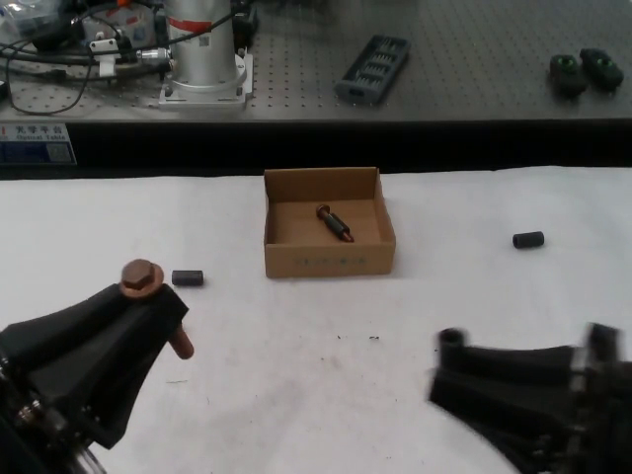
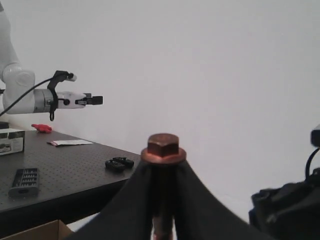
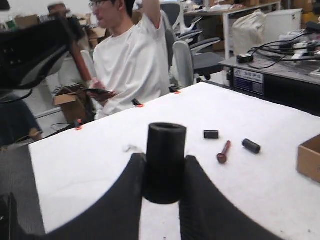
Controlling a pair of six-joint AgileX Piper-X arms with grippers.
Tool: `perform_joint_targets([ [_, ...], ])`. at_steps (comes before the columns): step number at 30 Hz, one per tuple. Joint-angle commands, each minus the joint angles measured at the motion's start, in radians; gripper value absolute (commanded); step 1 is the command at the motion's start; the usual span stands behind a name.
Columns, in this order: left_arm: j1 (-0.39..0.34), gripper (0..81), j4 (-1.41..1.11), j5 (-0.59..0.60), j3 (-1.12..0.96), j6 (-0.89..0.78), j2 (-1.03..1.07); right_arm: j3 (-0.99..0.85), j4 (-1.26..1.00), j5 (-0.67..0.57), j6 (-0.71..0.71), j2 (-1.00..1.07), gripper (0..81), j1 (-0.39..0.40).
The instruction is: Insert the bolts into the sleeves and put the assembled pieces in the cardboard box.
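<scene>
Two parts are held nearer than the cardboard box [image 1: 331, 259]. To its near left, the left end effector [image 1: 150, 301] clamps a copper bolt [image 1: 141, 277], head up, shaft slanting downward. To its near right, the right end effector [image 3: 165, 172] grips a black sleeve [image 3: 166, 150], bore facing up. The sleeve lies well to the bolt's right. One assembled piece [image 1: 336, 223] lies inside the box.

**Camera Placement**

High view: behind both arms, facing forward and down over the bench [image 1: 296, 395], the cardboard box [image 1: 329, 222] and a dark perforated table [image 1: 474, 49] beyond. Left wrist view: close behind the left gripper [image 2: 163, 170] and its clamped bolt [image 2: 163, 147], facing level past that table to a pale wall [image 2: 225, 75]. Right wrist view: close behind the right gripper [image 3: 165, 165] and its sleeve [image 3: 166, 145], facing across the bench; shares the box and left gripper with the high view.
</scene>
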Motion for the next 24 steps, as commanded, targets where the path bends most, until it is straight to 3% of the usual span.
perform_joint_targets([
  [1, 0.002, 0.6, -0.077, 0.004, 0.009, 0.045, -0.009, -0.001, -0.389, -0.116, -0.02, 0.319, 6.6, 0.0],
  [10, 0.002, 0.6, -0.091, 0.063, 0.009, 0.094, 0.041, -0.01, -0.885, -0.133, -0.081, 0.805, 6.6, 0.0],
  [13, 0.004, 0.6, -0.147, 0.077, 0.009, 0.094, 0.108, -0.025, -1.045, -0.214, -0.081, 0.904, 6.6, 0.0],
  [19, 0.004, 0.6, -0.305, 0.18, 0.007, 0.058, 0.284, -0.045, -1.047, -0.251, -0.098, 0.979, 6.6, 0.0],
  [24, 0.004, 0.6, -0.422, 0.194, 0.007, 0.024, 0.419, -0.048, -1.04, -0.276, -0.098, 0.981, 6.6, 0.0],
])
